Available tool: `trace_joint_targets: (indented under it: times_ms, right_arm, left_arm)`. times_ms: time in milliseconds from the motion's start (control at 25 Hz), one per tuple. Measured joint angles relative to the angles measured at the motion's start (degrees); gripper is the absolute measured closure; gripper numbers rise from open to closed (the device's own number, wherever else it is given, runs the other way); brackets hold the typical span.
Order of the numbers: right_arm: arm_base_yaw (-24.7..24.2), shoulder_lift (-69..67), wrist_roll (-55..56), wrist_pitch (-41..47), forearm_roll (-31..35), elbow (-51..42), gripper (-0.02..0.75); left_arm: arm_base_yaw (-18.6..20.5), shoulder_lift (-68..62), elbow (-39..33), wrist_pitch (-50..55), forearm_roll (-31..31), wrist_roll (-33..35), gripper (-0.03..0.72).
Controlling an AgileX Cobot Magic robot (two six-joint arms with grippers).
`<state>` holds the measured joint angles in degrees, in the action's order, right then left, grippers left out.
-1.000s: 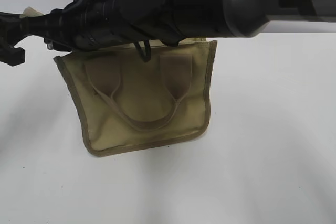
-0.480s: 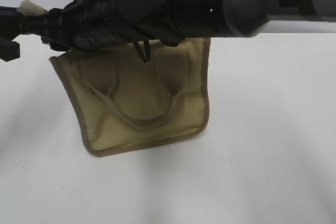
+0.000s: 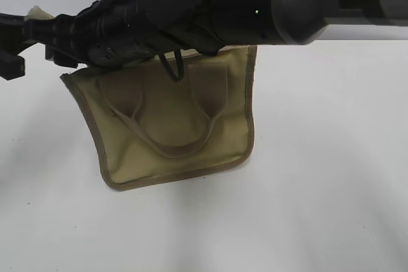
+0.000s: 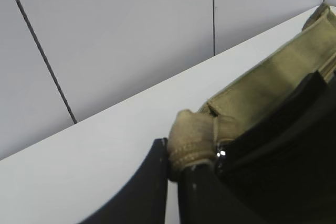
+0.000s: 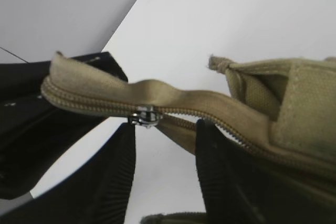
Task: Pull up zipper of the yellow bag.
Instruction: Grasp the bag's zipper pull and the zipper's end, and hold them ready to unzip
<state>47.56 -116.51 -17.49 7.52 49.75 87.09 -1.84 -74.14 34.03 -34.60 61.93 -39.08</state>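
The yellow bag (image 3: 172, 125) lies on the white table, its webbing handle (image 3: 172, 148) facing the exterior camera. Both arms cross above its top edge and hide it there. In the left wrist view my left gripper (image 4: 176, 153) is shut on a stitched fabric tab (image 4: 191, 132) at the bag's end (image 4: 273, 77). In the right wrist view the zipper (image 5: 94, 103) runs across the bag's top (image 5: 310, 108), closed left of the silver pull tab (image 5: 143, 116) and parted right of it. My right gripper (image 5: 165, 129) is open just below the zip, its left finger right under the pull tab.
The white table (image 3: 319, 189) spreads around the bag. A grey panelled wall (image 4: 131, 35) stands behind the table's far edge. The right arm's thick black links (image 3: 306, 4) span the top of the exterior view.
The bag's top has shifted a little to the left. The bag's right edge now stands straighter.
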Motion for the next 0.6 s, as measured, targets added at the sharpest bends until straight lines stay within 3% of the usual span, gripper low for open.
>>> trace_joint_targets:
  times_ms: [440,600]
  right_arm:
    - [0.0,0.2,4.0,1.6,0.0,0.3,0.412]
    - [0.0,0.2,5.1,0.4,0.0,0.3,0.479]
  left_arm:
    - [0.0,0.0,0.0,-0.8,0.1,-0.1,0.680]
    - [0.0,0.0,0.0,-1.3,0.1,-0.1,0.680]
